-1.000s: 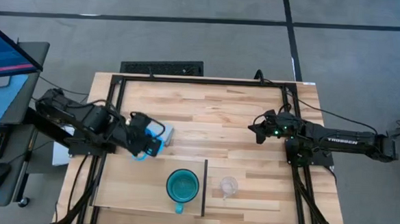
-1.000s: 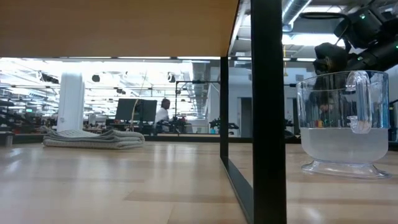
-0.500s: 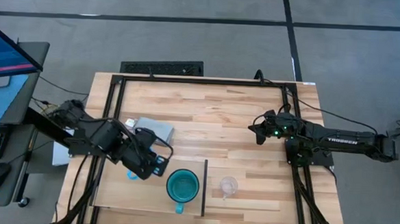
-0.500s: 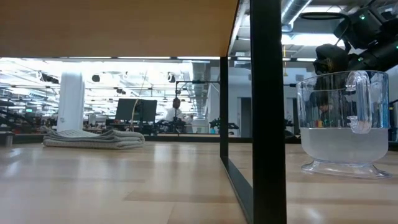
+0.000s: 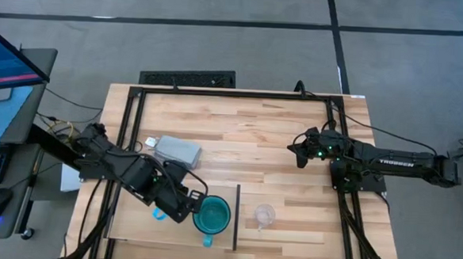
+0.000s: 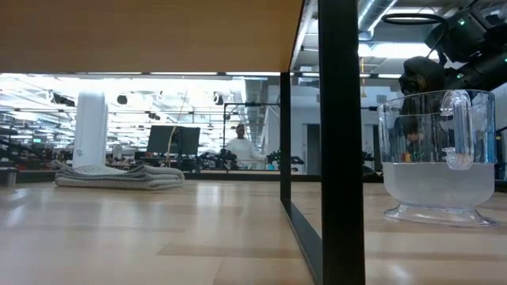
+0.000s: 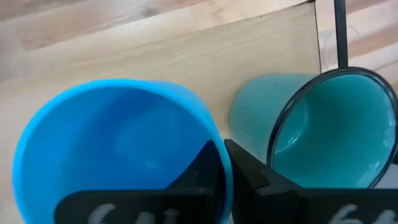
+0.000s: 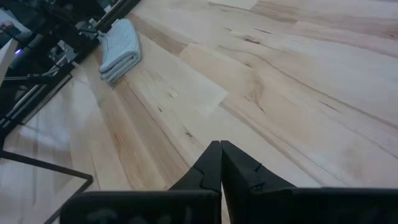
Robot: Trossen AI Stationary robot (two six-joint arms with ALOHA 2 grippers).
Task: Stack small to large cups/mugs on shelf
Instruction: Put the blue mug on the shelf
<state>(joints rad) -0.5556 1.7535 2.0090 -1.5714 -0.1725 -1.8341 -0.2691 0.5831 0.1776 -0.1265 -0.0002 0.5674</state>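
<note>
On the raised light-wood shelf (image 5: 143, 220), your left gripper (image 7: 227, 163) jaws clamp the bright-blue mug (image 7: 118, 149) rim beside the teal-green mug (image 5: 211, 215); right gripper (image 8: 221, 163) jaws closed.

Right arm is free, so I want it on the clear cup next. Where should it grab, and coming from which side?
Probably the rim. The clear cup stands upright with its mouth open, so the right gripper could come down from above and pinch the wall, one finger inside. Take the side away from the shelf's dark edge, which stands close beside it, and clear of the handle.
</note>
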